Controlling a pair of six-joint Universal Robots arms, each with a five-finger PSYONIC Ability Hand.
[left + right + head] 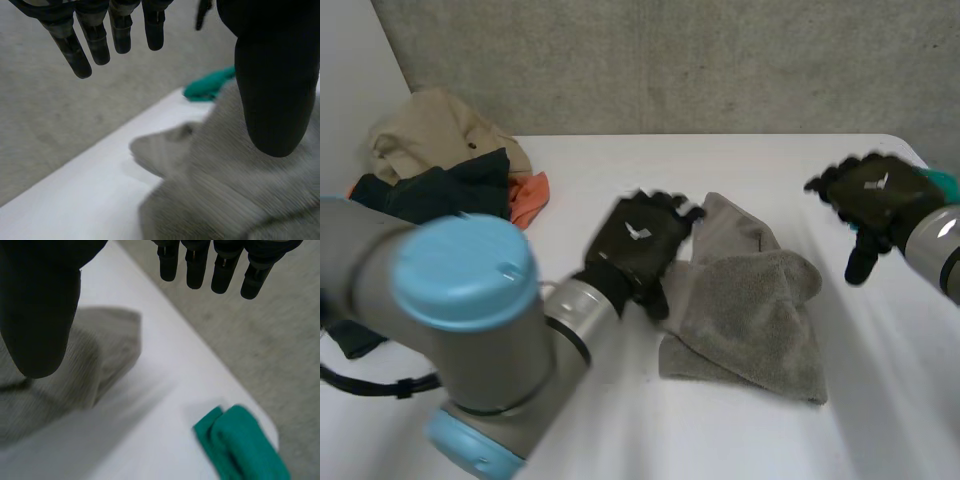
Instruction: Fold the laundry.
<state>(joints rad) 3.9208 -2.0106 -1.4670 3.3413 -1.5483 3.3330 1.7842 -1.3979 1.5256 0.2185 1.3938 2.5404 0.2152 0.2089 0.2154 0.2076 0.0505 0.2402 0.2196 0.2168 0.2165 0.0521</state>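
A grey towel (750,305) lies folded and rumpled in the middle of the white table (620,170). My left hand (638,243) hovers at the towel's left edge, fingers straight and apart from the thumb, holding nothing. In its wrist view the fingers (95,37) and thumb (272,85) hang above the grey towel (220,190). My right hand (878,200) is raised to the right of the towel, open and empty. Its own view has the fingers (215,267) spread over the table, with the grey towel (95,360) under the thumb (40,310).
A pile of laundry sits at the table's far left: a tan garment (435,135), a dark one (440,188) and an orange one (528,195). A folded green cloth (245,445) lies at the far right corner, also peeking behind my right hand (945,182).
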